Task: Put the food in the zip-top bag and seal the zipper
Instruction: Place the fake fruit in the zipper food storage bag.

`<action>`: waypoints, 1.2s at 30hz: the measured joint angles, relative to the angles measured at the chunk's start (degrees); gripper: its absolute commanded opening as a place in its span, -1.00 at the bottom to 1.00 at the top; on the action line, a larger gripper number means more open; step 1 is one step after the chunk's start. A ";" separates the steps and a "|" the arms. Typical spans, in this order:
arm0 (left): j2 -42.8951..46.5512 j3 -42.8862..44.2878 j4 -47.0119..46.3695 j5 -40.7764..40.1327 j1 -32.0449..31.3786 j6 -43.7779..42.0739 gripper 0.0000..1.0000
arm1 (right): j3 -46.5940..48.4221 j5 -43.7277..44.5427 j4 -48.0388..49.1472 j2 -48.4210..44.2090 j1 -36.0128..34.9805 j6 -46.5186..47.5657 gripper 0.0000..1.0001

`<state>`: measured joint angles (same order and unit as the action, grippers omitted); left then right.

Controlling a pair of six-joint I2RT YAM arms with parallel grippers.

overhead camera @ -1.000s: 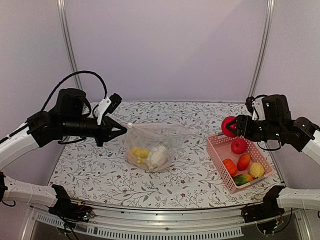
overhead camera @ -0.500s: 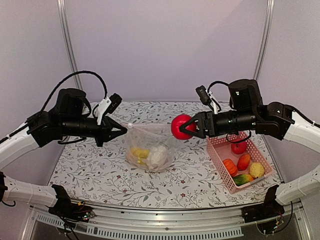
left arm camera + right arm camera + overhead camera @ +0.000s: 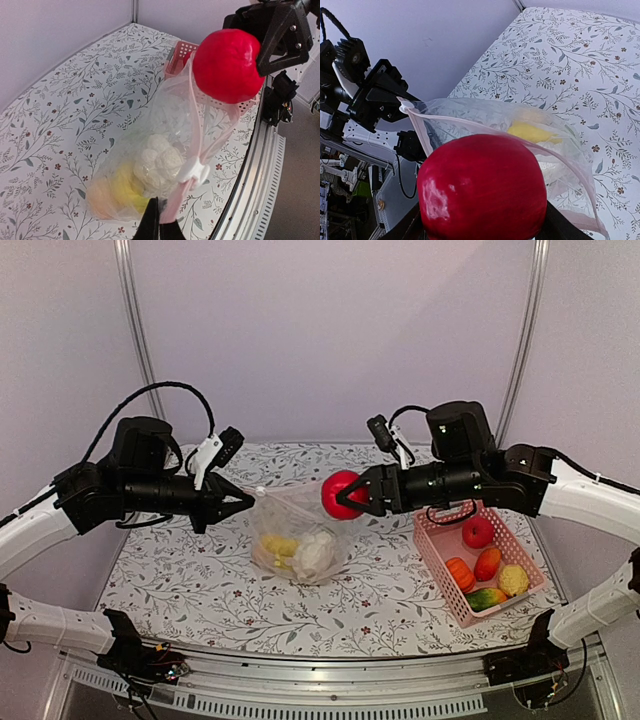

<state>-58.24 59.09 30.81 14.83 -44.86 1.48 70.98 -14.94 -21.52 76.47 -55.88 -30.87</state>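
My left gripper (image 3: pixel 245 503) is shut on the corner of the clear zip-top bag (image 3: pixel 300 525) and holds its mouth up. The pink zipper (image 3: pixel 195 115) runs along the mouth, its white slider tab (image 3: pixel 194 170) close to my left gripper (image 3: pixel 160 220). Inside the bag lie a white cauliflower (image 3: pixel 315 550) and a yellow banana (image 3: pixel 280 543). My right gripper (image 3: pixel 350 495) is shut on a red round fruit (image 3: pixel 340 494) right at the bag's mouth. In the right wrist view the red fruit (image 3: pixel 482 190) fills the foreground in front of the bag (image 3: pixel 520 120).
A pink slotted basket (image 3: pixel 432 562) stands at the right of the table. It holds a red fruit (image 3: pixel 477 531), two orange pieces (image 3: pixel 460 573), a yellow piece (image 3: pixel 514 580) and a green one (image 3: pixel 485 597). The flowered tablecloth (image 3: pixel 200 580) lies bare round the bag.
My right arm has carried the red fruit leftwards from above the basket to the bag's mouth. The left arm and the bag have not moved.
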 measured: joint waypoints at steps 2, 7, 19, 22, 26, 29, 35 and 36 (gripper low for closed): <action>-0.02 -0.02 0.00 0.04 0.00 0.00 -1.00 | 0.15 0.55 0.07 0.17 0.00 -0.07 0.05; -0.09 -0.02 -0.02 0.20 0.00 0.00 -1.00 | 1.40 2.36 0.15 1.01 -0.02 -0.17 -0.01; -0.42 -0.02 0.07 0.37 0.00 0.00 -1.00 | 4.79 4.94 -1.62 7.98 -1.77 -0.28 -0.01; -0.42 -0.02 0.09 0.33 0.00 0.00 -1.00 | 5.31 5.01 -3.10 8.50 -2.43 0.11 0.00; -0.42 -0.02 0.20 0.33 0.00 0.00 -1.00 | 6.16 5.01 -5.95 9.42 -3.13 0.48 0.01; -0.66 -0.02 0.22 0.39 0.00 0.00 -1.00 | 7.80 5.20 -7.65 11.10 -3.93 0.90 0.04; -0.94 -0.02 0.22 0.63 0.00 0.00 -1.00 | 12.98 6.56 -8.96 16.44 -5.31 1.14 0.06; -0.94 -0.02 0.22 0.63 0.00 0.00 -1.00 | 13.79 6.97 -9.05 17.29 -5.44 1.14 0.06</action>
<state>-59.18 59.07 31.03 15.46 -44.86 1.48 84.77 -7.97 -30.57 93.76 -61.32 -29.74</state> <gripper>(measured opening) 0.003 0.641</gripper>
